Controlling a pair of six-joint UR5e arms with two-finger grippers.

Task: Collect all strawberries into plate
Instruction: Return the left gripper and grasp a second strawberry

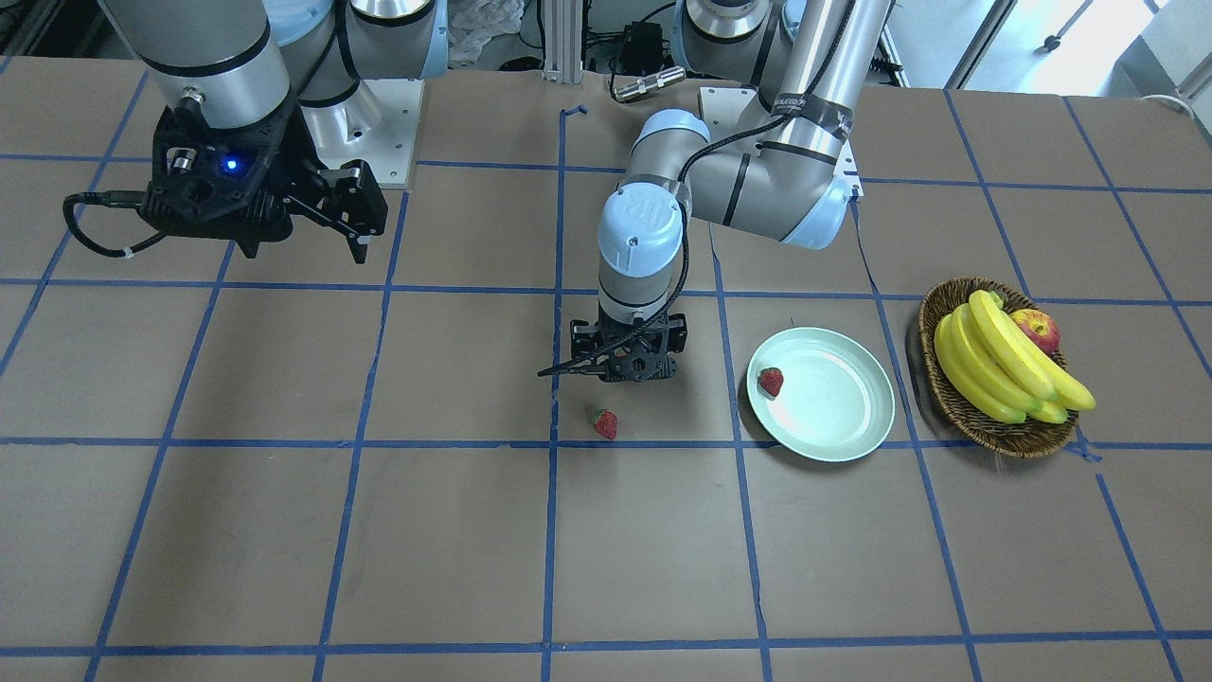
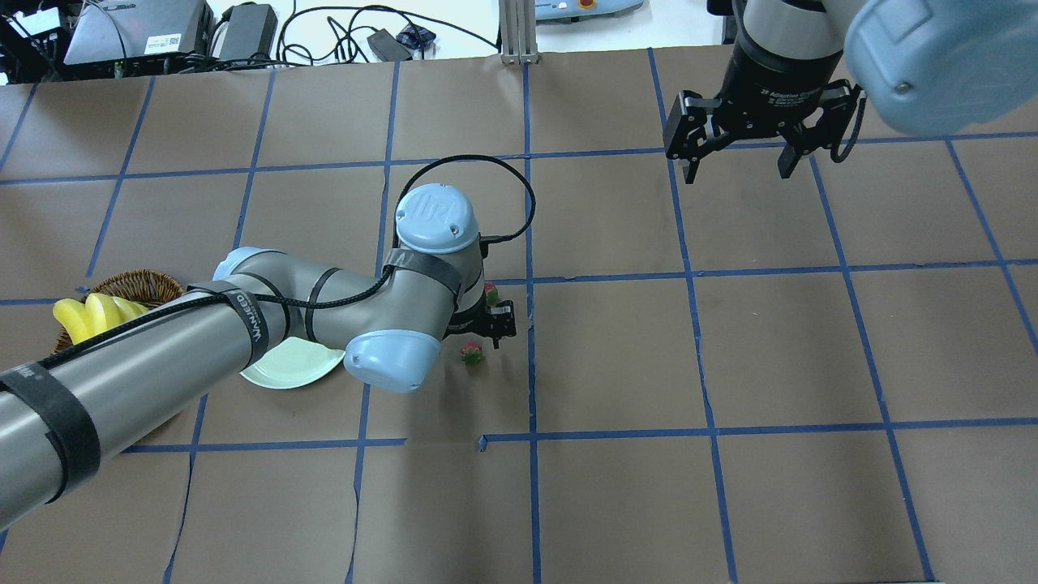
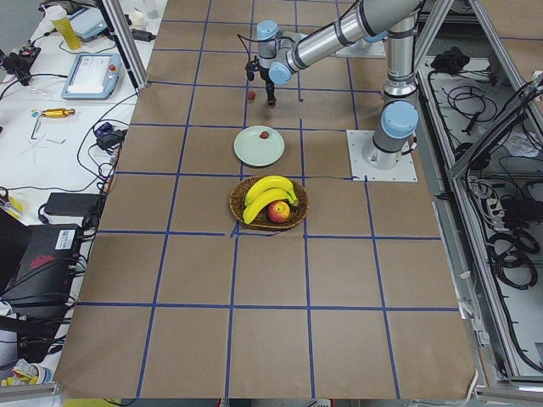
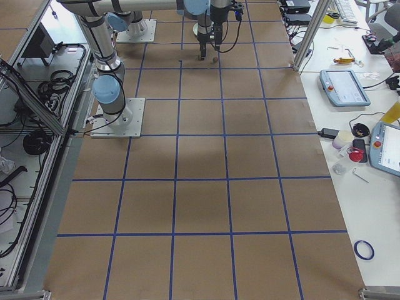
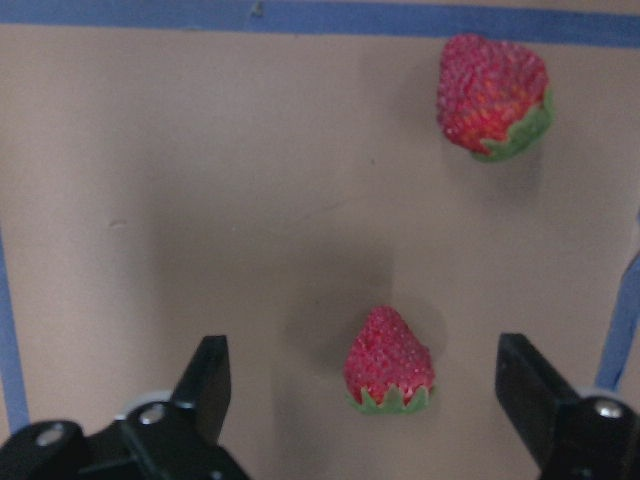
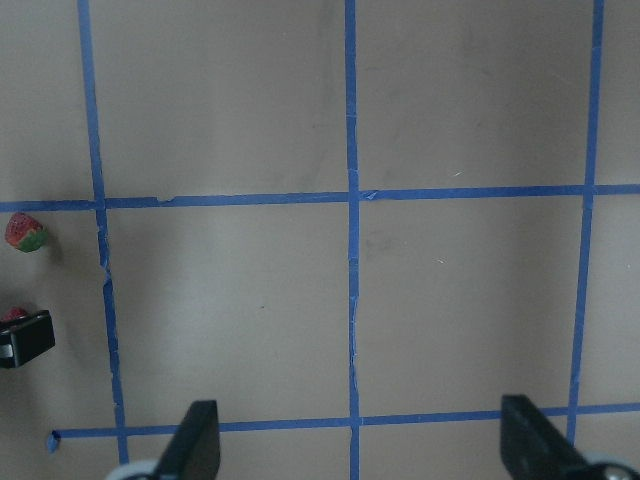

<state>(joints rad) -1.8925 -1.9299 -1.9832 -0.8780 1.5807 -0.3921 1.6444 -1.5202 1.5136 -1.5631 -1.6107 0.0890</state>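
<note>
You have 1 of 3 strawberries in place: the plated strawberry (image 1: 771, 382) lies inside the plate (image 1: 838, 417), close to the rim on the side facing the table's middle; by my judgement that puts you about a third of the way through.

2 strawberries are on the brown paper, near each other and a little way from the plate. The left gripper (image 1: 632, 371) hangs above them, pointing straight down with its jaws spread wide and nothing between the pads. In its wrist view the near strawberry (image 5: 389, 360) sits between the 2 fingers, slightly toward 1 side, leafy end toward the camera; the far strawberry (image 5: 493, 95) lies beyond it, just short of a blue tape line and clear of the fingers.

The step in hand looks like the approach for pick number 2. You would need to descend, close on the near strawberry and carry it to the plate, then do the same for the far one.

The right gripper (image 2: 736, 170) is held high and well apart from all of this; its jaws are open and empty, and it seems to have no part in the current pick.

The basket (image 1: 947, 398) of bananas and an apple stands just beyond the plate; leave it alone.
</note>
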